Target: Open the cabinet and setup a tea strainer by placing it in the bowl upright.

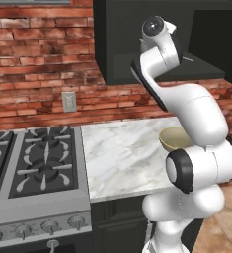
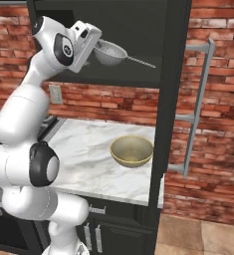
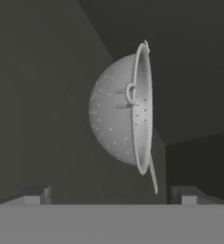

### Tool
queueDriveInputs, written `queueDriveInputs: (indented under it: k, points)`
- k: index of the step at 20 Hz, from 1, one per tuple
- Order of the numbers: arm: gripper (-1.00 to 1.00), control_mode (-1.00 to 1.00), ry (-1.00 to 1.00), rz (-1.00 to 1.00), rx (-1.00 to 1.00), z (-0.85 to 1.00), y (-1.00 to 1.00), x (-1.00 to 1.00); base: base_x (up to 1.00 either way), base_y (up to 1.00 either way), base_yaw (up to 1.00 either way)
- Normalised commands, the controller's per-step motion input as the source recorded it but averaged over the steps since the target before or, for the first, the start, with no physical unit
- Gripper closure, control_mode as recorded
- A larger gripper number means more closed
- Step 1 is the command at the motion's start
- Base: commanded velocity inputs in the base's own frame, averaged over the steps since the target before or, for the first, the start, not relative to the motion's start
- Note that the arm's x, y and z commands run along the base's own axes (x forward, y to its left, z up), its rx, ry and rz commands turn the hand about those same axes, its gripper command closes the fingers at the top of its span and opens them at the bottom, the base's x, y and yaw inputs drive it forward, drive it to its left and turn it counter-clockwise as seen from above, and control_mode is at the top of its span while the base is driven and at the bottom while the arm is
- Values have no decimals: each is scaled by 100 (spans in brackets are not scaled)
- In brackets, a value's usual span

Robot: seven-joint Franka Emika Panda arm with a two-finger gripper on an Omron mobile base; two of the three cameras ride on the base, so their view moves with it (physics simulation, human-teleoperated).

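The black wall cabinet [image 2: 138, 30] stands open, its door [image 2: 169, 99] swung out edge-on with the silver bar handle [image 2: 200, 94] on its far side. On the shelf inside sits the tea strainer [image 2: 110, 53], a silver mesh basket with its thin handle pointing right. My gripper [image 2: 94, 48] reaches into the cabinet just left of the basket. In the hand view the tea strainer [image 3: 118, 112] lies straight ahead, and the gripper [image 3: 111, 194] is open with nothing between its fingertips [image 3: 35, 194]. The olive-gold bowl [image 2: 132, 151] rests on the counter below, also seen as the bowl [image 1: 173, 138] behind my arm.
A marble counter [image 1: 122, 153] runs right of a gas stove [image 1: 33, 163]. A wall outlet [image 1: 68, 101] sits on the brick wall. Dark base cabinets [image 2: 113, 234] lie under the counter. The open door stands out past the counter's right end.
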Motion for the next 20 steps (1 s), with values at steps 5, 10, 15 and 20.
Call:
queueDriveInputs:
  k: [5,10,15,20]
  points:
    - [-100,-100,0,0,0,-1,-4,24,0,0,0]
    - [-100,-100,0,0,0,-9,-8,24,0,0,0]
    - [-100,-100,0,0,0,-16,-6,28,0,0,0]
    - [-100,-100,0,0,0,-11,-2,30,0,0,0]
